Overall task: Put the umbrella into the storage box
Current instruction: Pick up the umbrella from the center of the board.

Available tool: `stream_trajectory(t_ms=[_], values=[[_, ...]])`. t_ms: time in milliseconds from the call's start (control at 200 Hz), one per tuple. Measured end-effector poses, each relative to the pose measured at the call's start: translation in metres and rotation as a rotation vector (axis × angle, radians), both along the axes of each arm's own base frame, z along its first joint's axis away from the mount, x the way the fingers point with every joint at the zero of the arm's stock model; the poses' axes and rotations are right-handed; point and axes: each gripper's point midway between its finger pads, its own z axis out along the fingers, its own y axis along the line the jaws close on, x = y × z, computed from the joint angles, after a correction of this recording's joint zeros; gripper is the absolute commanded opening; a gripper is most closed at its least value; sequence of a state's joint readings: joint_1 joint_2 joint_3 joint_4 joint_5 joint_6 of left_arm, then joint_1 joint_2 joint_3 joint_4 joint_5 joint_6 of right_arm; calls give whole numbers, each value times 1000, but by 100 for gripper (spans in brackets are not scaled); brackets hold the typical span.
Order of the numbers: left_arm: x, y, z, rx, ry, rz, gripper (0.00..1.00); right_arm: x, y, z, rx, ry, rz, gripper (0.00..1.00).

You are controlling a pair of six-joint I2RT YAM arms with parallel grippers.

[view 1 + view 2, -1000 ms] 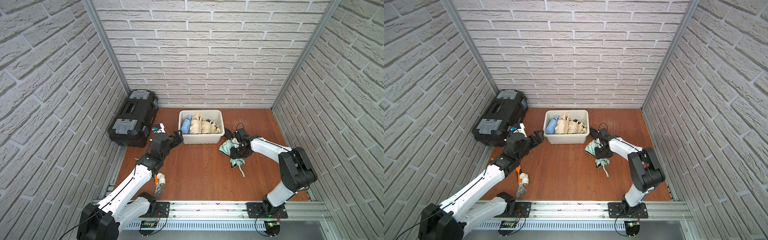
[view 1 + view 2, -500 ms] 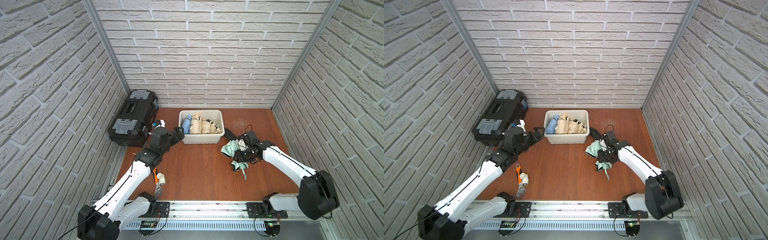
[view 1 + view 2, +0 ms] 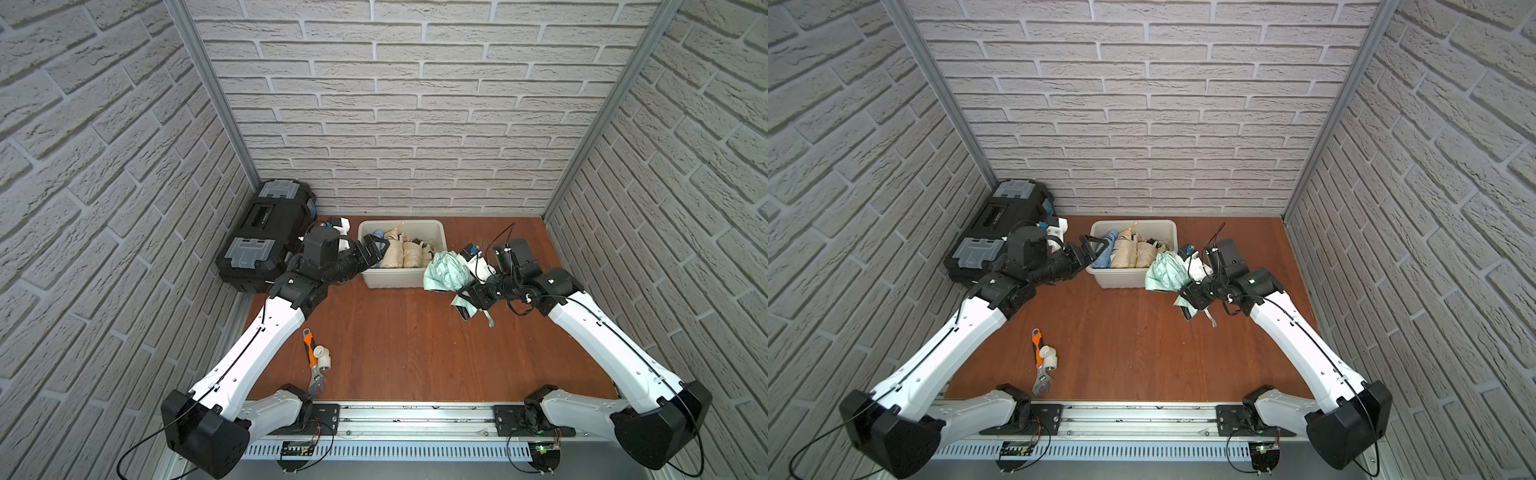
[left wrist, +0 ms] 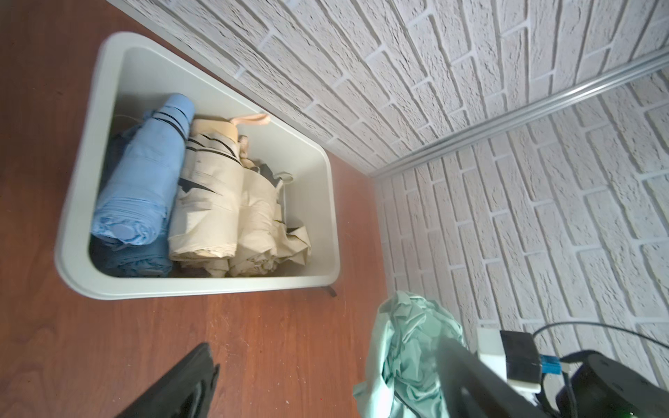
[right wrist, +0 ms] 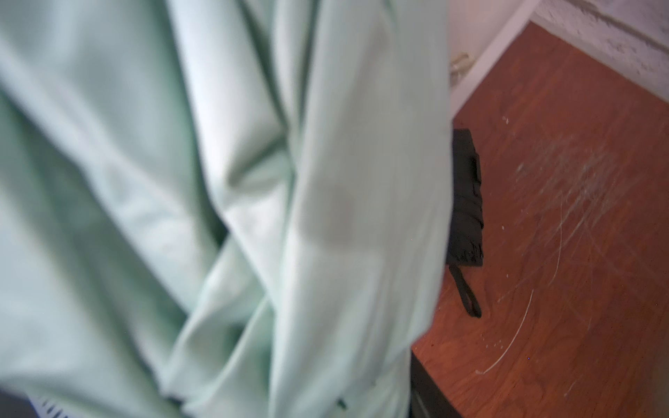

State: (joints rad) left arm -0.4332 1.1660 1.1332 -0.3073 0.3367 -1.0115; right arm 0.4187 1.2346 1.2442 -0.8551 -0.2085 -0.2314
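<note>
The umbrella (image 3: 446, 272), mint-green and only loosely bundled, is held by the right gripper (image 3: 467, 296), whose jaws are closed on its lower part (the exact contact is buried in cloth, and the right wrist view is filled mostly by fabric). It is seen in both top views just beside the right front corner of the storage box (image 3: 401, 223). It appears to be lifted clear of the bench (image 3: 395, 353), with a strap hanging below the gripper, and it is not yet over the rim. The left gripper (image 3: 372, 250) is spread wide with nothing between its jaws and is poised at the box's left end, near the blue umbrella (image 4: 144, 173) stowed there. Beige umbrellas (image 4: 213, 195) are packed beside the blue one, so that only a strip at the box's right end is left free.

The step in hand is judged to be the carry: the pick-up looks done, the placing not begun. For the next move the umbrella would have to be raised above the rim and carried over the free strip. It would then be lowered lengthwise, parallel to those inside, before the jaws are parted. Care is called for, since the loose canopy could snag on the rim or spill over it. A black sleeve (image 5: 465, 202) lying on the bench by the box, the toolbox (image 3: 266, 232) and the wrench (image 3: 307, 347) are not concerned.
</note>
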Motion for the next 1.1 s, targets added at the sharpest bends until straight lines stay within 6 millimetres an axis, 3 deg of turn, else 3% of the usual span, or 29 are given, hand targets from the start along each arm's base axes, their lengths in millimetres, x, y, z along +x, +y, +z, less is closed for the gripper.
stream_trajectory(t_ms=[280, 490, 700, 1100], values=[[-6, -37, -2, -102, 107, -181, 98, 3, 47, 13, -118, -138, 386, 20], [-10, -62, -14, -175, 253, -307, 98, -5, 65, 17, -189, -245, 603, 19], [-29, -72, -15, -199, 320, -428, 98, 5, 73, 24, -225, -321, 663, 17], [-57, -78, -9, -239, 332, -586, 82, 25, 84, 29, -300, -425, 692, 16]])
